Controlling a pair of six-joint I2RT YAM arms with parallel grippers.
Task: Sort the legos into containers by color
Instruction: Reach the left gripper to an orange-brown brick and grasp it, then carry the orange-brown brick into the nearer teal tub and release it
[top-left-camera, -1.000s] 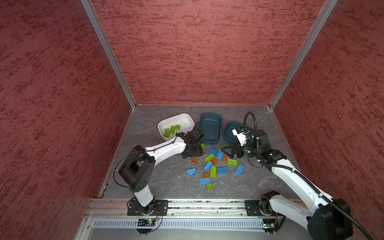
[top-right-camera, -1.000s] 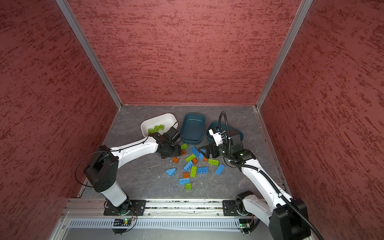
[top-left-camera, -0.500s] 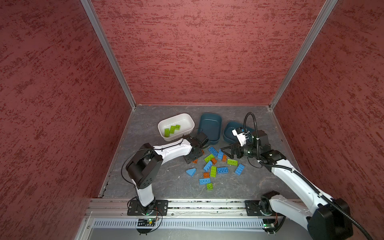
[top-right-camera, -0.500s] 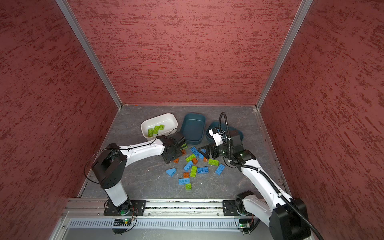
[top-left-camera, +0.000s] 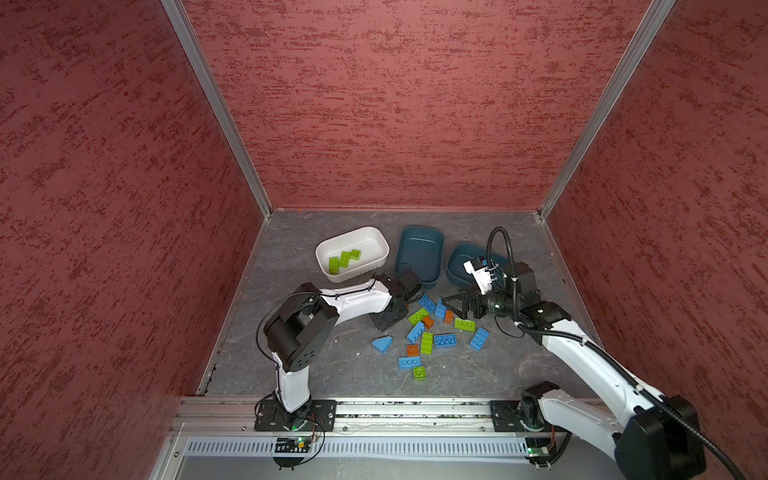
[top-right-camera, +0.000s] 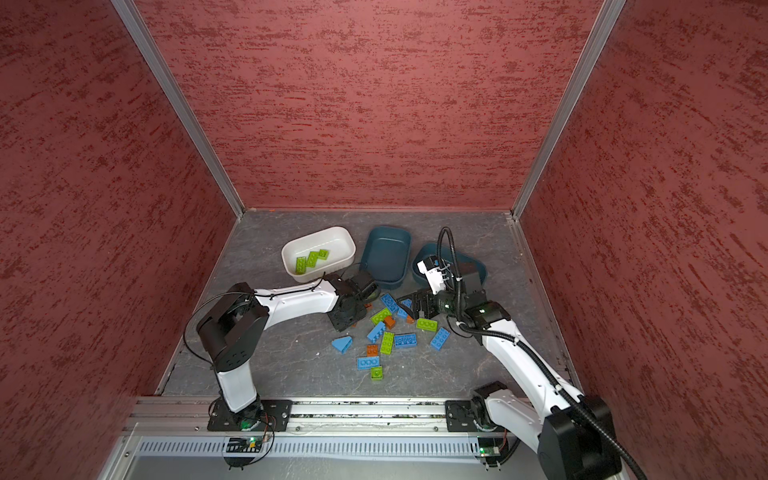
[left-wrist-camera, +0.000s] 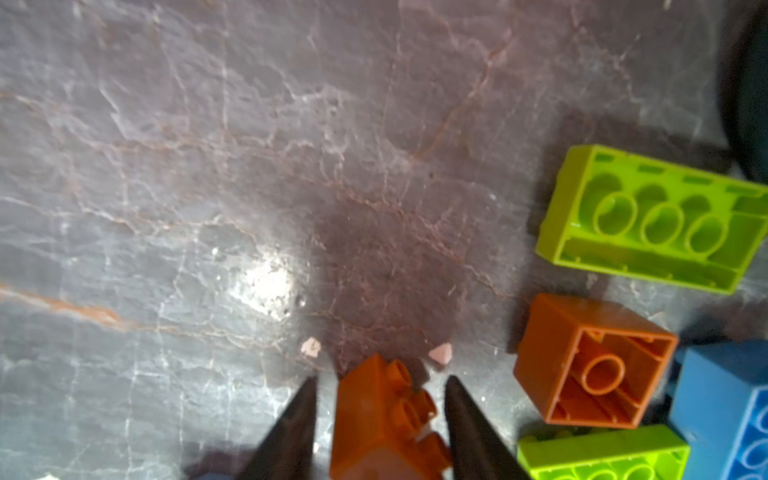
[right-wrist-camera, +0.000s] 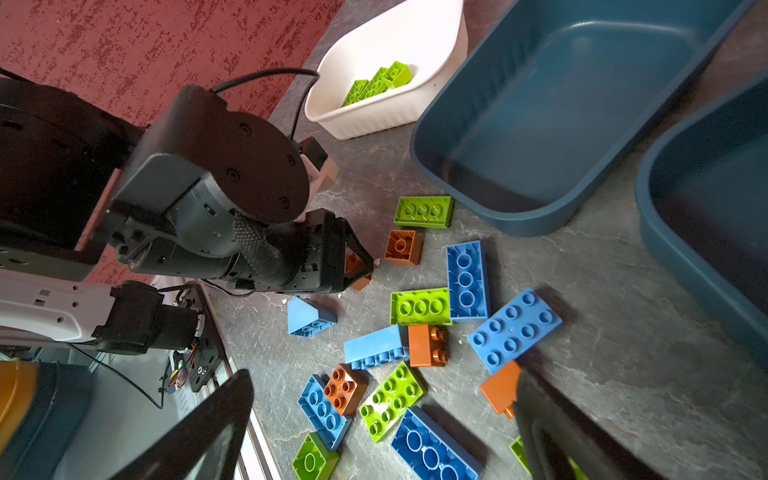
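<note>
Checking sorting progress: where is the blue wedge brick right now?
In a top view the blue wedge lies on the table at the pile's left edge, just left of an orange square brick.

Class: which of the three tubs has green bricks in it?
The white tub, leftmost in both top views: three green bricks lie in it. The middle teal tub shows none; the right teal tub is partly hidden.
</note>
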